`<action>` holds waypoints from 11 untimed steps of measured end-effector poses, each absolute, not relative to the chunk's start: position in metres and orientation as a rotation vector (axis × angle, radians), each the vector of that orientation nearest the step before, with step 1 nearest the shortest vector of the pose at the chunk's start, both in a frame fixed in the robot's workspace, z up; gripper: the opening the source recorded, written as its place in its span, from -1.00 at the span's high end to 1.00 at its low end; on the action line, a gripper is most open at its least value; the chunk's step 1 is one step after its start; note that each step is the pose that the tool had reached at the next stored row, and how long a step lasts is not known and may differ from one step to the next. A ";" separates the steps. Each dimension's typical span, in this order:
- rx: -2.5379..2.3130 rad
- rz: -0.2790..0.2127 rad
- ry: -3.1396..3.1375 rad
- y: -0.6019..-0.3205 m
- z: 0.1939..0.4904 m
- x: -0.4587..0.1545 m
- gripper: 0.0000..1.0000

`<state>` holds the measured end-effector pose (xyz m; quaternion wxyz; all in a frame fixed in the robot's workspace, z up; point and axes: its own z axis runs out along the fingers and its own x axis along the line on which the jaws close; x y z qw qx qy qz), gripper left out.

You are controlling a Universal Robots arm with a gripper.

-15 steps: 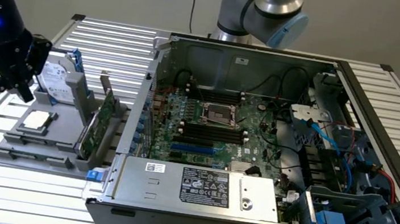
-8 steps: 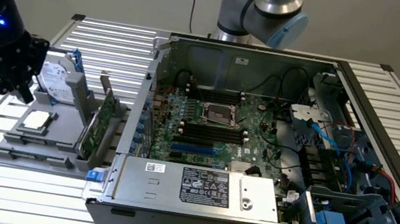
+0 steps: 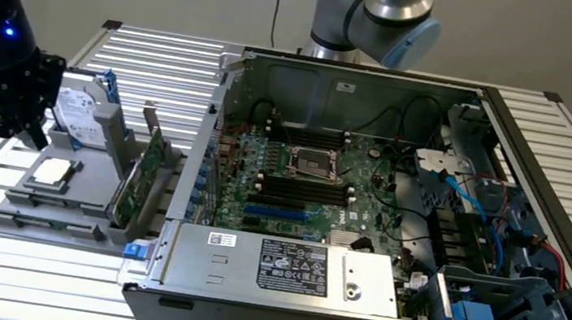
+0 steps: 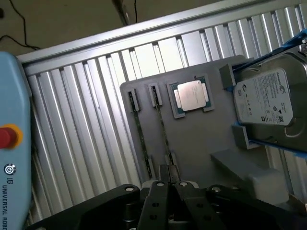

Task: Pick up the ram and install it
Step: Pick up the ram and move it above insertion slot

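Two thin ram sticks stand on edge in slots of a grey holder tray. One ram stick lies beside the other ram stick. My gripper is shut with nothing between its fingers, and it hovers over the near end of the second stick. In the exterior view my black gripper hangs above the left edge of the tray. The open computer case with its motherboard lies to the exterior view's right of the tray.
The tray also carries a processor chip, a hard drive and a taller green card standing on edge. A pendant with a red button lies on the slatted metal table. The arm's base rises behind the case.
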<state>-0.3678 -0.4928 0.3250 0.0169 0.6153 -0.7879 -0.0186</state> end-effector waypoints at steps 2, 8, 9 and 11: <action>1.955 -0.055 -2.413 -0.493 0.324 -0.368 0.79; 2.046 -0.029 -2.313 -0.493 0.324 -0.368 0.79; 2.050 -0.025 -2.306 -0.493 0.324 -0.369 0.76; 2.054 -0.024 -2.302 -0.493 0.324 -0.370 0.66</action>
